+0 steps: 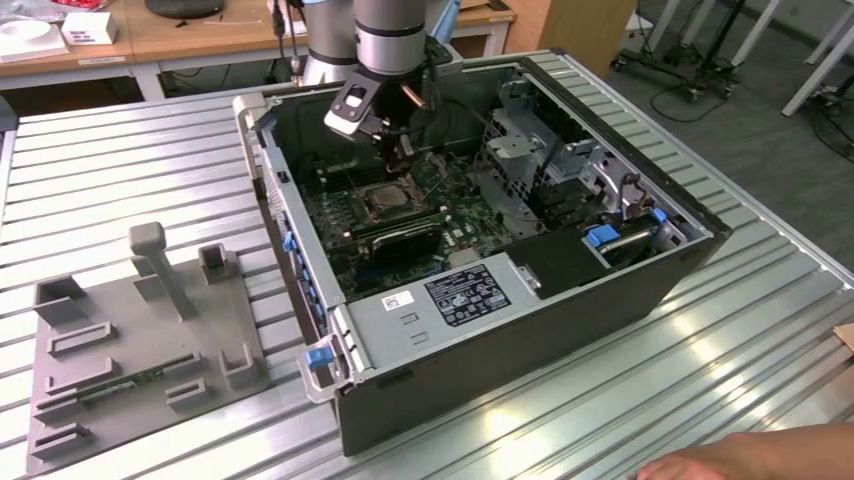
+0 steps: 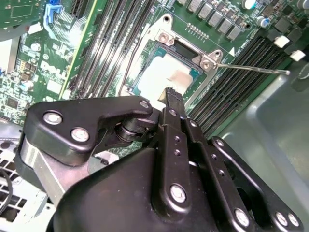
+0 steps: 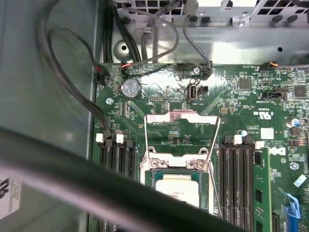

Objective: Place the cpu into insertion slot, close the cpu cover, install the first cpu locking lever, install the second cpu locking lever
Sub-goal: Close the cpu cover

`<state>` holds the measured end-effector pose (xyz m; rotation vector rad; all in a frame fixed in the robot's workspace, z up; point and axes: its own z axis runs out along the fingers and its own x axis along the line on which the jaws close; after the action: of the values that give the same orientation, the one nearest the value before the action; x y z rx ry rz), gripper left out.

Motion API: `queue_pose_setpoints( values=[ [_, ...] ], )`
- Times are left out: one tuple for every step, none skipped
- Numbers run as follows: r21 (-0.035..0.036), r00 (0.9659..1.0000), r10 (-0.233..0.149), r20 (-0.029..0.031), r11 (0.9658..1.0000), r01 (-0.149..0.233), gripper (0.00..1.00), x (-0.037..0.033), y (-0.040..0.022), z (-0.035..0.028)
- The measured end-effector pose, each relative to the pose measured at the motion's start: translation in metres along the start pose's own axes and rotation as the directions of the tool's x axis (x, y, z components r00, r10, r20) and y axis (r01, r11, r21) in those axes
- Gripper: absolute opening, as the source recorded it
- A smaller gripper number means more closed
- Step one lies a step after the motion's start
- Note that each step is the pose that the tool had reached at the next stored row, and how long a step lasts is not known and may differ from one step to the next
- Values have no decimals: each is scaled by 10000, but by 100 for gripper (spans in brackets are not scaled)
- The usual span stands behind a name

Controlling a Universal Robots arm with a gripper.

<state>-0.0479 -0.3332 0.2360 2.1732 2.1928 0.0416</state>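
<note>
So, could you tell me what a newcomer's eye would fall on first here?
The open computer case on the ribbed metal table, with the tool reaching down inside it. Below the tool, the silvery cpu sits in the insertion slot, its cpu cover standing open.

You're in a robotics lab or electronics workshop, not a home. In the exterior view your worktop is bare ribbed metal. On it lies an open computer case with its side panel off. The first wrist view shows the green motherboard and its insertion slot exposed. At eight o'clock from the case sits a grey fixture plate with upright holders. An industrial robot arm hangs over the case at twelve o'clock. At eleven o'clock stand wooden desks, and at two o'clock wheeled stands on a grey floor.
</note>
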Motion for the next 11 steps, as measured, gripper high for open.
queue_pose_setpoints(
  values=[
    [0, 10000, 0, 0, 10000, 0, 10, 0, 1, -16],
    [1, 10000, 0, 1, 10000, 0, 10, -1, 1, -26],
    [1, 10000, 0, 0, 10000, 0, 10, -1, 2, -30],
    [-1, 10000, -1, -2, 10000, 1, 10, 0, 2, -31],
    [-1, 10000, 0, -3, 10000, 0, 10, 0, 2, -31],
    [-2, 10000, 0, -3, 10000, 0, 10, 0, 2, -31],
    [-1, 10000, 0, -2, 10000, 0, 10, -1, 2, -31],
    [0, 10000, -1, -1, 10000, 1, 10, -1, 2, -32],
    [0, 10000, -1, -1, 10000, 1, 10, -1, 2, -32],
    [0, 10000, -1, 0, 10000, 1, 10, -1, 2, -32],
    [0, 10000, 0, -1, 10000, 0, 10, -1, 2, -32]
  ],
)
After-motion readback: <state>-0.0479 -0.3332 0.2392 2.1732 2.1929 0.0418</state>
